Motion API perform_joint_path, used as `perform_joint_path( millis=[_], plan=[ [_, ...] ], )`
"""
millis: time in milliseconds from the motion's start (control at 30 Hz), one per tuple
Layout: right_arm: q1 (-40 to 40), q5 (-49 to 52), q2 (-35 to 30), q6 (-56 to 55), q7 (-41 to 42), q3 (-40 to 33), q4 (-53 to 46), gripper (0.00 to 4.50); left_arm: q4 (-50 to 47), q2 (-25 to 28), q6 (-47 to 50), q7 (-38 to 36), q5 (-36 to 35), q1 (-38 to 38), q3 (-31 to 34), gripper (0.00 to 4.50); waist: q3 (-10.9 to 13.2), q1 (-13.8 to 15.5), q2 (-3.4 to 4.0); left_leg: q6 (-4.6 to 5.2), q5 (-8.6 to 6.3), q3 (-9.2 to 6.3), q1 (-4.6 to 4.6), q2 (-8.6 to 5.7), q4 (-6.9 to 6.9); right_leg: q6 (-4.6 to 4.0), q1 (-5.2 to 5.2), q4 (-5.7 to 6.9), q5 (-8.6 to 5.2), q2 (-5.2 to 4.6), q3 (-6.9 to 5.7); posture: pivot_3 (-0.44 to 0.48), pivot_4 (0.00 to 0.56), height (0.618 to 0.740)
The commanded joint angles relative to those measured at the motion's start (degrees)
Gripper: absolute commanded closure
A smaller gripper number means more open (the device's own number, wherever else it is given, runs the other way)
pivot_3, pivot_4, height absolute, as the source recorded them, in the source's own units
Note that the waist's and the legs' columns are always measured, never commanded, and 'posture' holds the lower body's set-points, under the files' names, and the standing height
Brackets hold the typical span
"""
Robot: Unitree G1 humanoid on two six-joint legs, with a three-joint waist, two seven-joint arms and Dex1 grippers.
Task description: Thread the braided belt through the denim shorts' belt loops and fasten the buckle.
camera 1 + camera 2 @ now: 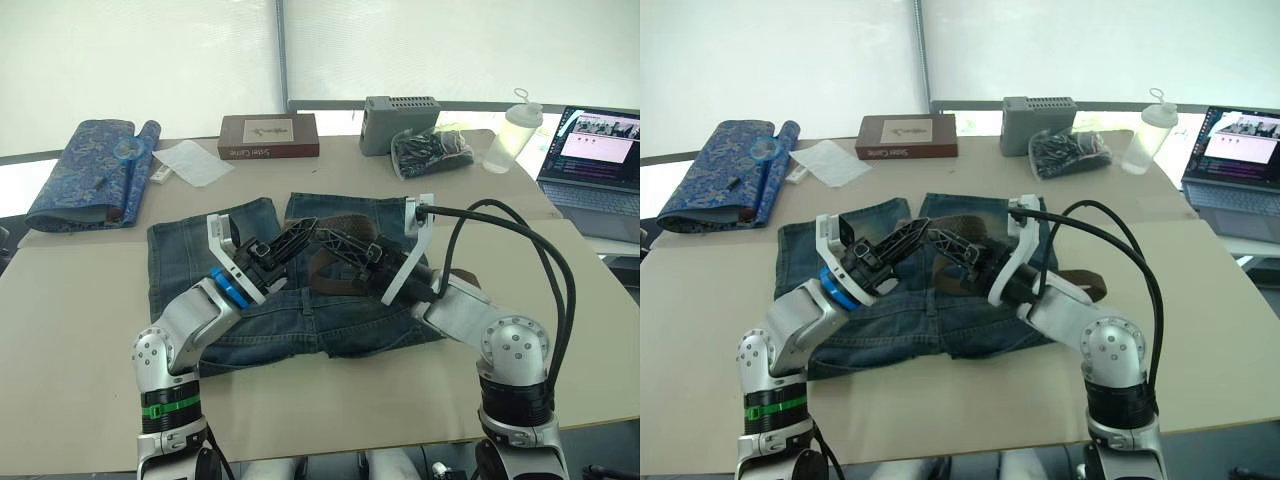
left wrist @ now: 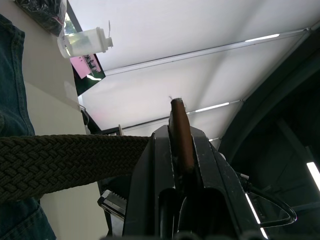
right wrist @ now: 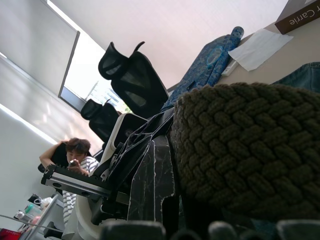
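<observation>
Silver arms, a green and a blue ring on the left, black cables on the right.

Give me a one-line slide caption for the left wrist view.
Left gripper shut on the braided belt, its tip upright above the denim shorts.

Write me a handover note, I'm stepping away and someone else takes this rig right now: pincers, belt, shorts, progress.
Left pincer: shut on the braided belt's leather tip.
Right pincer: against the belt; grip state unclear.
Both pincers meet above the denim shorts, which lie flat on the table.
Belt lies across the shorts, one end trailing off toward the robot's right.
Done: belt picked up.
Left: threading through the loops can't be confirmed; buckle not seen fastened.
</observation>
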Motion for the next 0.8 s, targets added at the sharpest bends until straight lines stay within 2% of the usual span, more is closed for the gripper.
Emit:
perform_joint_path(
  millis=[33, 200, 400, 500, 633, 667, 800],
  plan=[
    [-0.6, 2.1, 0.3, -1.9, 1.1, -2.1, -1.4, 3.68, -1.6, 0.5, -0.1, -0.4, -0.5, 0.1, -0.3, 4.5, 0.0, 0.0, 0.0, 0.0, 0.0, 0.0, 0.0, 0.0, 0.0, 0.0, 0.0, 0.0, 0.0, 0.0, 0.0, 0.0, 0.15, 0.74],
    [-0.7, 0.7, 0.4, -2.0, 0.1, -2.2, -1.4, 2.03, -1.8, 0.6, -0.2, -0.5, -0.5, 0.3, -0.4, 4.5, 0.0, 0.0, 0.0, 0.0, 0.0, 0.0, 0.0, 0.0, 0.0, 0.0, 0.0, 0.0, 0.0, 0.0, 0.0, 0.0, 0.15, 0.74],
    [-0.3, 0.8, 0.5, -1.9, 0.2, -2.3, -1.7, 2.03, -1.8, 0.7, -0.4, -0.6, -0.5, 0.2, -0.5, 4.5, 0.0, 0.0, 0.0, 0.01, 0.0, 0.0, 0.0, 0.0, 0.0, 0.0, 0.0, 0.0, 0.0, 0.0, 0.0, 0.0, 0.15, 0.74],
    [-0.2, 0.8, 0.8, -2.3, -0.4, -2.7, -1.4, 2.86, -1.8, 0.7, -0.4, -0.7, -0.5, 0.3, -0.5, 4.5, 0.0, 0.0, 0.0, 0.0, 0.0, 0.0, 0.0, 0.0, 0.0, 0.0, 0.0, 0.0, 0.0, 0.0, 0.0, 0.0, 0.15, 0.74],
    [0.1, 0.9, 1.0, -2.8, -0.8, -3.3, -0.8, 4.26, -1.8, 0.9, -0.3, -0.8, -0.5, 0.4, -0.6, 4.5, 0.0, 0.0, 0.0, 0.0, 0.0, 0.0, 0.0, 0.0, 0.0, 0.0, 0.0, 0.0, 0.0, 0.0, 0.0, 0.0, 0.15, 0.74],
    [0.1, 1.0, 1.0, -2.9, -0.8, -3.3, -0.7, 4.45, -1.8, 1.0, -0.2, -0.8, -0.5, 0.4, -0.6, 4.5, 0.0, 0.0, 0.0, 0.01, 0.0, 0.0, 0.0, 0.0, 0.0, 0.0, 0.0, 0.0, 0.0, 0.0, 0.0, 0.0, 0.15, 0.74],
    [0.1, 1.0, 1.0, -2.9, -0.8, -3.4, -0.6, 4.45, -1.8, 1.7, -0.4, -1.0, -0.5, 0.4, -0.8, 4.5, 0.0, 0.0, 0.0, 0.0, 0.0, 0.0, 0.0, 0.0, 0.0, 0.0, -0.01, 0.0, 0.0, 0.01, 0.0, 0.0, 0.15, 0.74]
  ],
)
